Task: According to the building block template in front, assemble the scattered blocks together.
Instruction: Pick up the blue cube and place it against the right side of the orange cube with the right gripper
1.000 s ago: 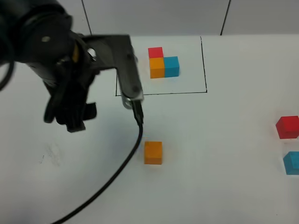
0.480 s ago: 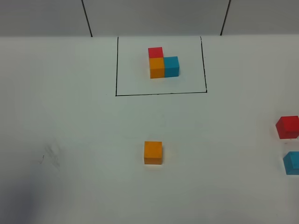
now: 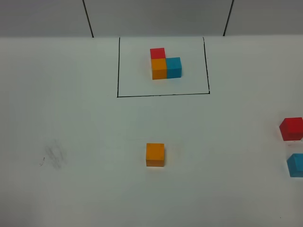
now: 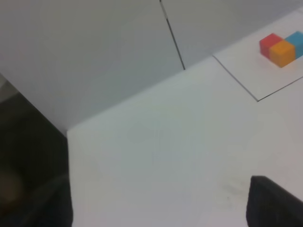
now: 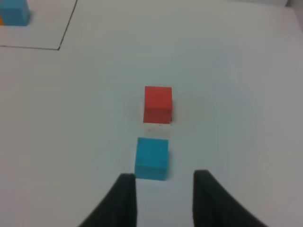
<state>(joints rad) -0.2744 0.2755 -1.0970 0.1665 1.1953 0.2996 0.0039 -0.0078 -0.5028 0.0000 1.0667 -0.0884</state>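
Note:
The building block template (image 3: 165, 64) is an L of red, orange and blue cubes inside a black drawn rectangle at the table's back; it also shows in the left wrist view (image 4: 282, 45). Of the scattered blocks, the orange cube (image 3: 155, 154) sits alone at the table's middle. The red cube (image 3: 291, 128) and the light blue cube (image 3: 296, 164) sit at the right edge. Neither gripper shows in the exterior view. My right gripper (image 5: 163, 189) is open and empty, just short of the blue cube (image 5: 151, 158), with the red cube (image 5: 157, 104) beyond it. My left gripper (image 4: 158, 189) is open and empty over bare table.
The white table (image 3: 71, 142) carries a faint smudge (image 3: 54, 158) at the left. Its left edge and back wall show in the left wrist view, with a dark drop (image 4: 28, 151) beyond the edge.
The left arm, which stood over the table's left side a second ago, has pulled back out of the exterior view. The cubes have not moved.

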